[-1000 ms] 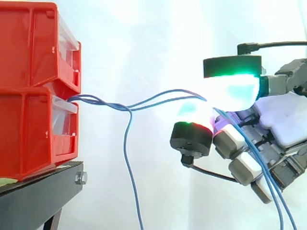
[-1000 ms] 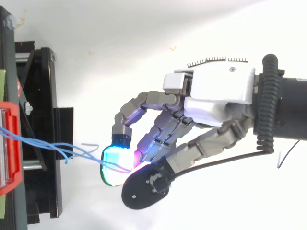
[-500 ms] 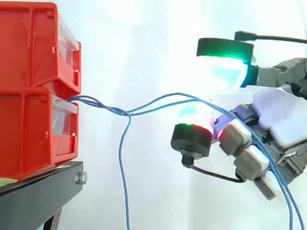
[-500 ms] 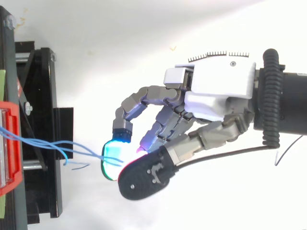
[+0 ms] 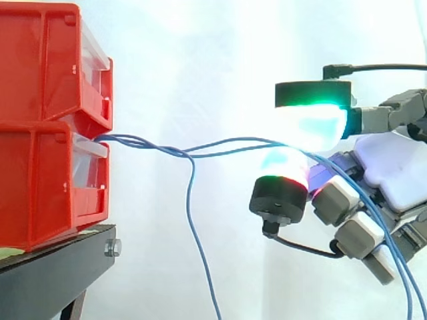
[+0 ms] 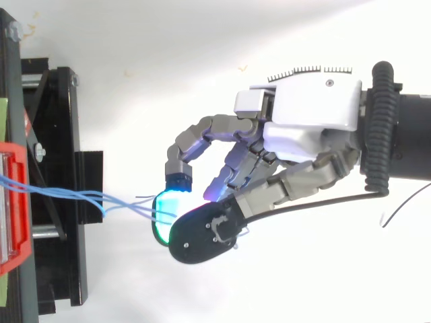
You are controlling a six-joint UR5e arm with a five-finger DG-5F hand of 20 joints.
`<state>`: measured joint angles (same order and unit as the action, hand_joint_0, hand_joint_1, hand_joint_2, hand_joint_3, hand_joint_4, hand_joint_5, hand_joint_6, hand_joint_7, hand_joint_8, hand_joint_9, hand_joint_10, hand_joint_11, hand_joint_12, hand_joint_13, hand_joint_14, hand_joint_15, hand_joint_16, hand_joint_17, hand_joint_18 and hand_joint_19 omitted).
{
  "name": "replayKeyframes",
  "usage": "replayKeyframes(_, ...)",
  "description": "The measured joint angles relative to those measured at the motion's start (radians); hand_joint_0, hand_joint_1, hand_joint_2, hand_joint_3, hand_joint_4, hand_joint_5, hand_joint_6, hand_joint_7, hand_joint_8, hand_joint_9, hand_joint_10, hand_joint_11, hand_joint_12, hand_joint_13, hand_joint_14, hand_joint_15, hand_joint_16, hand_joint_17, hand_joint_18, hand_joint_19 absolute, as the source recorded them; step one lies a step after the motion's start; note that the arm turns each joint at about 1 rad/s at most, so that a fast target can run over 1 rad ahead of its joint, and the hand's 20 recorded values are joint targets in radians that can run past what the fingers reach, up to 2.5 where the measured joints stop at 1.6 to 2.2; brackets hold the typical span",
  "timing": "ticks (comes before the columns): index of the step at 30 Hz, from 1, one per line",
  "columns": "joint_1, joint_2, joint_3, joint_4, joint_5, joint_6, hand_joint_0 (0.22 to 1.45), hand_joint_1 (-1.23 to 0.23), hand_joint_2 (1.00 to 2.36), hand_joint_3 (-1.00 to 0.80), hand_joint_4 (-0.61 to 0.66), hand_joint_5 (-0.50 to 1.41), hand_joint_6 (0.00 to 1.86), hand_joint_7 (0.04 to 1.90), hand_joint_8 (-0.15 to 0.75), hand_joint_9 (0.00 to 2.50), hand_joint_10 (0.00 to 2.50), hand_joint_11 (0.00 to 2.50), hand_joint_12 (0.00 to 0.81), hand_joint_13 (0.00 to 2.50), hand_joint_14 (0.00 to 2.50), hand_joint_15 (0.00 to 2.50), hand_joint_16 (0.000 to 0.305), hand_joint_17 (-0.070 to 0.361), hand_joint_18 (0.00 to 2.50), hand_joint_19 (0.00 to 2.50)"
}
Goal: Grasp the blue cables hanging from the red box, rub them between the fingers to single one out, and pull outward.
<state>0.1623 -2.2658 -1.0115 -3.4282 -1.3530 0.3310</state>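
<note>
Thin blue cables (image 5: pixel 167 148) come out of the lower red box (image 5: pixel 47 180) and run right across open air to my hand (image 5: pixel 390 173). Two of them pass between the thumb's glowing green-white pad (image 5: pixel 313 123) above and a finger's pad (image 5: pixel 283 170) below, which pinch them. Behind the pinch the cables trail down past the palm (image 5: pixel 393 260). A third cable (image 5: pixel 200 247) drops loose from a bend midway. From above, the blue cables (image 6: pixel 87 197) stretch from the box's front to the hand (image 6: pixel 306 134), whose fingers are curled.
A second red box (image 5: pixel 47 60) is stacked on the lower one, both on a black stand (image 5: pixel 60 267). In the top view the black stand (image 6: pixel 57 188) lies at the left. A white curtain is behind.
The hand has shifted a little to the right, away from the boxes, and the upper pad has come down onto the cables. The loose hanging cable has swung right.
</note>
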Motion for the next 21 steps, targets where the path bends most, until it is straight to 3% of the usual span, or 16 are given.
replayKeyframes(14, -0.008, 0.000, 0.000, -0.010, -0.009, -0.007, 0.69, -0.80, 1.00, -0.50, -0.18, -0.15, 0.92, 1.08, 0.193, 1.13, 0.02, 0.71, 0.320, 1.06, 0.03, 0.69, 0.041, 0.092, 0.87, 0.61)
replayKeyframes(21, -0.008, 0.000, -0.001, -0.009, -0.009, -0.009, 0.58, -0.72, 1.01, -0.29, -0.11, -0.12, 0.90, 1.11, 0.211, 1.17, 0.02, 0.65, 0.340, 1.05, 0.03, 0.70, 0.045, 0.102, 0.83, 0.68)
